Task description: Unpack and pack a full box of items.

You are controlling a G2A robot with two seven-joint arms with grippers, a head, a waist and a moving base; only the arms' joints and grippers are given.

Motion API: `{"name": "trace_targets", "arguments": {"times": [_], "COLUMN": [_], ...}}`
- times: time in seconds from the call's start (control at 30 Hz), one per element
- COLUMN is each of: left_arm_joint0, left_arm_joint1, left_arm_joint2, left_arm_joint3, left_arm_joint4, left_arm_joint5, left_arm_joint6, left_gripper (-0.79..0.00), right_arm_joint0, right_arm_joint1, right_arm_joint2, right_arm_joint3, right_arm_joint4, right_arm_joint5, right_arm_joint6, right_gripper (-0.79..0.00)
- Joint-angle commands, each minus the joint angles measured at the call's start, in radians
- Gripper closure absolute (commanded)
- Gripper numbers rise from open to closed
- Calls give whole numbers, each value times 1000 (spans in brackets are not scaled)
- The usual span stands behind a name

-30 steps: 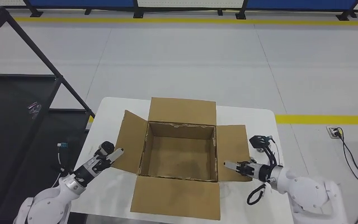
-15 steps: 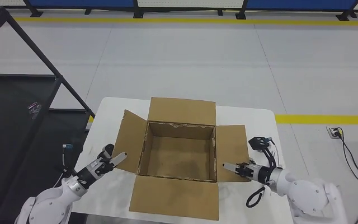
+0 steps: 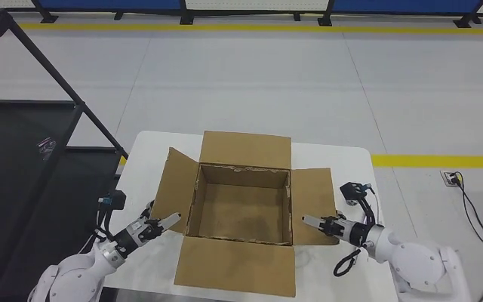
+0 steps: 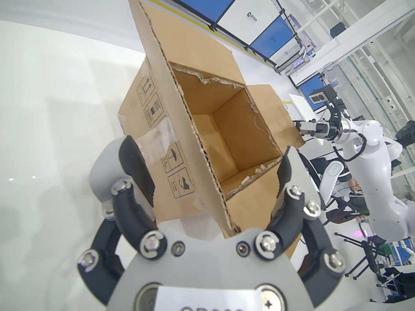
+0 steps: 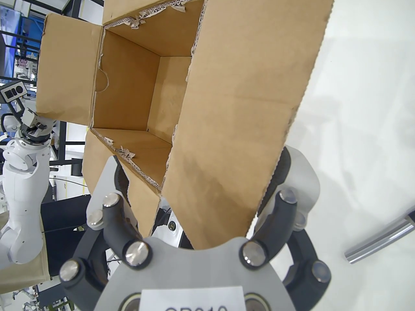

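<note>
Seems to be at the flap-folding step, with the empty box sitting open mid-table and the left gripper and right gripper spread wide astride its side flaps, gripping nothing; calls next for pinching each flap edge and swinging it inward.

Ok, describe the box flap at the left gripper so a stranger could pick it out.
On the white table stands an open cardboard box, its four flaps spread outward. The flap is the short side one, its edge between the open fingers of the left gripper. The two long flaps have no gripper at them, and its twin opposite sits at the right gripper.
</note>
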Motion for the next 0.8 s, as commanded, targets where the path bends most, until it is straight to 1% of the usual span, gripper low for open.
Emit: {"name": "trace_targets", "arguments": {"times": [0.0, 0.33, 0.77], "left_arm_joint0": [-2, -20, -38], "left_arm_joint1": [0, 2, 6], "left_arm_joint2": [9, 70, 107], "left_arm_joint3": [4, 2, 1], "left_arm_joint4": [7, 42, 50], "left_arm_joint5": [1, 15, 24], "left_arm_joint6": [6, 23, 40], "left_gripper": [-785, -785, -785], "right_arm_joint0": [-3, -4, 57], "right_arm_joint1": [3, 14, 22], "right_arm_joint2": [1, -2, -44], "right_arm_joint3": [0, 10, 39], "right_arm_joint4": [2, 40, 85], "right_arm_joint5": [-2, 8, 49], "right_arm_joint6": [-3, -46, -110], "right_gripper": [-785, -785, -785]}}
